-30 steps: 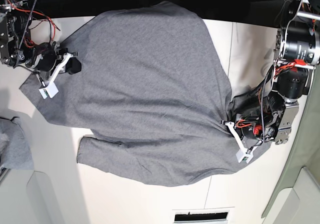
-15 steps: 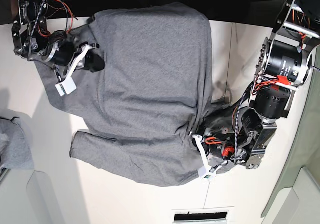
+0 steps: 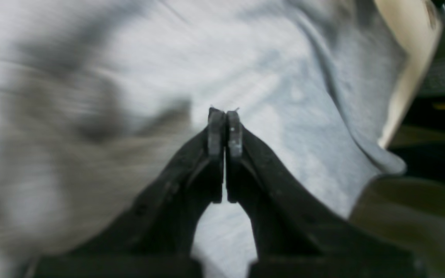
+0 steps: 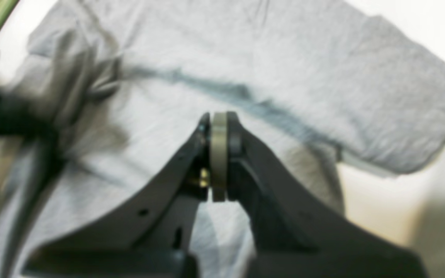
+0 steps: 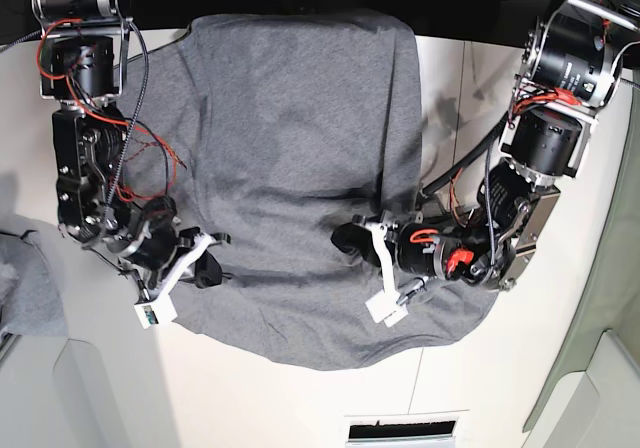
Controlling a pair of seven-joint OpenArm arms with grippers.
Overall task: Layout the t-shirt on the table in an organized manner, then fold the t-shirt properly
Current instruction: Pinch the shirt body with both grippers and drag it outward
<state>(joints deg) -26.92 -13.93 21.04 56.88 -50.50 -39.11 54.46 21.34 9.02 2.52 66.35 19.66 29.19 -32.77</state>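
The heather-grey t-shirt point(image 5: 290, 148) lies on the white table point(image 5: 480, 98), its right side folded over toward the middle. My left gripper point(image 5: 348, 238) is over the shirt's lower middle, jaws pressed together point(image 3: 225, 116) with no cloth at the tips. My right gripper point(image 5: 212, 271) is at the shirt's lower left edge, shut point(image 4: 218, 119) with a pale strip between the jaws. One short sleeve point(image 4: 381, 116) lies flat past it on the table point(image 4: 381, 200). Both wrist views are blurred. No logo shows.
A smaller scrap of grey cloth point(image 5: 25, 288) lies at the left edge. Pale bin-like corner pieces stand at the bottom left point(image 5: 90, 398) and bottom right point(image 5: 610, 398). A vent slot point(image 5: 405, 431) is at the front edge. A dark seam point(image 5: 465, 88) runs across the table.
My left gripper moved from the shirt's right edge toward the middle, drawing that side over. My right gripper moved from the upper left down to the lower left edge, and the shirt narrowed.
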